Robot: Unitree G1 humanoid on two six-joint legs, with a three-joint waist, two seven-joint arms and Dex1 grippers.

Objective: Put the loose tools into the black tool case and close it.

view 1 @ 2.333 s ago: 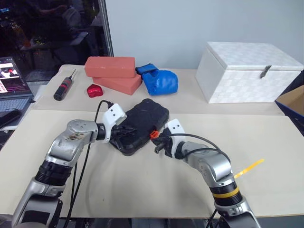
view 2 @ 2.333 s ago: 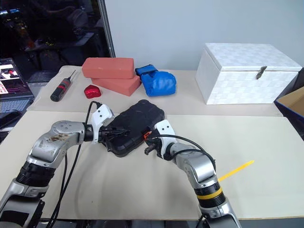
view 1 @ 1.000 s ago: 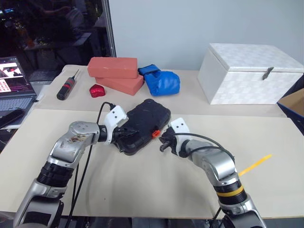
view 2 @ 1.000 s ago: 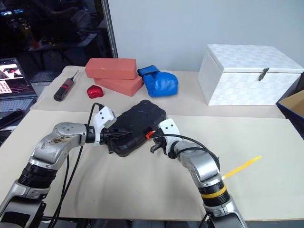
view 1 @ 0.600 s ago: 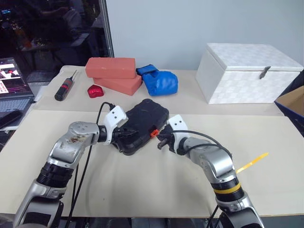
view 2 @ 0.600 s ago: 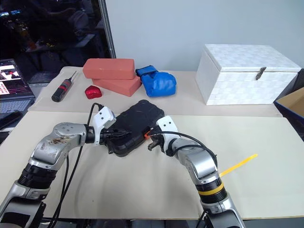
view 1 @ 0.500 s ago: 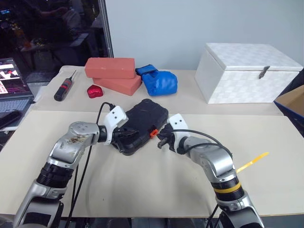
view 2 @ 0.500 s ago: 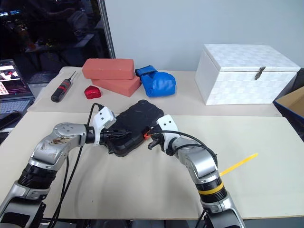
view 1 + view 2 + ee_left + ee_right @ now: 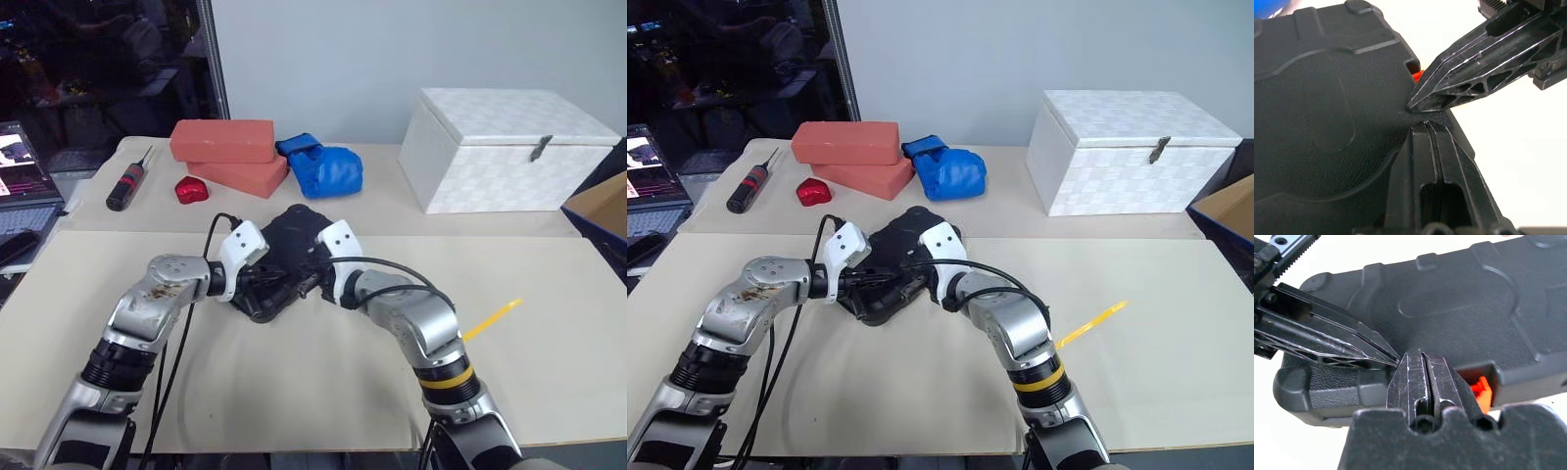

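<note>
Beige tabletop point(image 9: 294, 392), mid-front: the black tool case point(image 9: 284, 240) lies closed, left gripper point(image 9: 1393, 363) and right gripper point(image 9: 1411, 103) both pinched shut, tips meeting on its lid — press evenly near the orange latch point(image 9: 1481, 390).

light: bright, even, from overhead | shadows: soft, short | dark window at upper left | wrist views overexposed white
</note>
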